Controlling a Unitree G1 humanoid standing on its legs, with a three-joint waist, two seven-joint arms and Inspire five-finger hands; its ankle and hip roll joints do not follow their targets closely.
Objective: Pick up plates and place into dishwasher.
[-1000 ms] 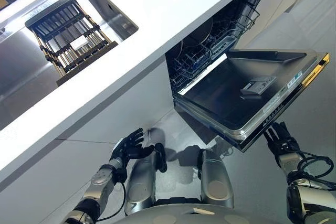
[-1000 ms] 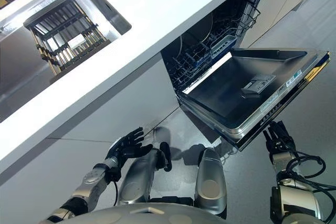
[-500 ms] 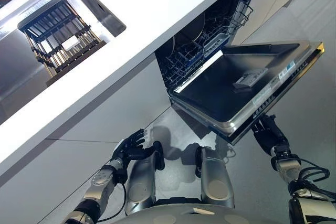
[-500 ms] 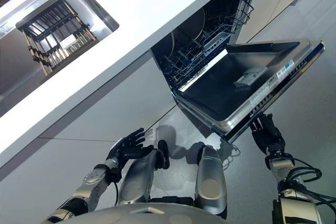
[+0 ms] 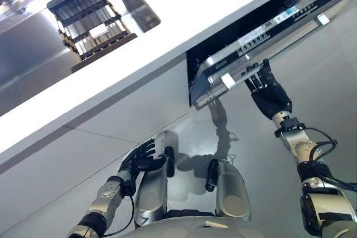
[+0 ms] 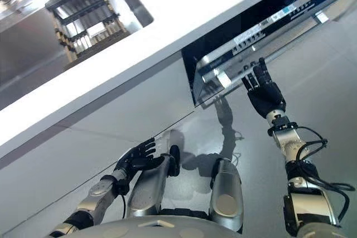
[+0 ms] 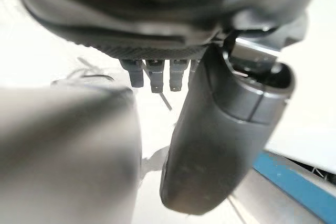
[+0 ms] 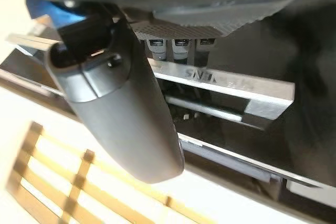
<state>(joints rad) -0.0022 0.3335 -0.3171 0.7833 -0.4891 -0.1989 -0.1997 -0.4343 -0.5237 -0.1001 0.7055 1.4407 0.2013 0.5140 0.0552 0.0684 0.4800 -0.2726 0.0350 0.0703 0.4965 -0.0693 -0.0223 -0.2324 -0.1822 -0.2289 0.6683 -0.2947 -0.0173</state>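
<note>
The dishwasher door [image 5: 266,30] stands tilted up, almost closed under the white countertop [image 5: 184,4], with a dark gap left at its top. My right hand [image 5: 269,93] is raised against the door's outer face, its straight fingers [image 8: 173,45] pressing at the silver handle bar [image 8: 226,83] and its thumb [image 8: 121,114] held beside it. The right hand is open and holds nothing. My left hand [image 5: 139,157] hangs low near the cabinet front, fingers [image 7: 157,74] relaxed and spread, with nothing in it.
A steel sink [image 5: 33,54] is set into the countertop at the upper left, with a dark slatted rack [image 5: 92,18] in it. White cabinet fronts [image 5: 111,126] run below the counter. Grey floor [image 5: 334,82] spreads to the right of the dishwasher.
The dishwasher door has swung up from lying flat open to nearly closed, hiding the racks inside. My right hand rose with it, pushing from beneath. The view has shifted too.
</note>
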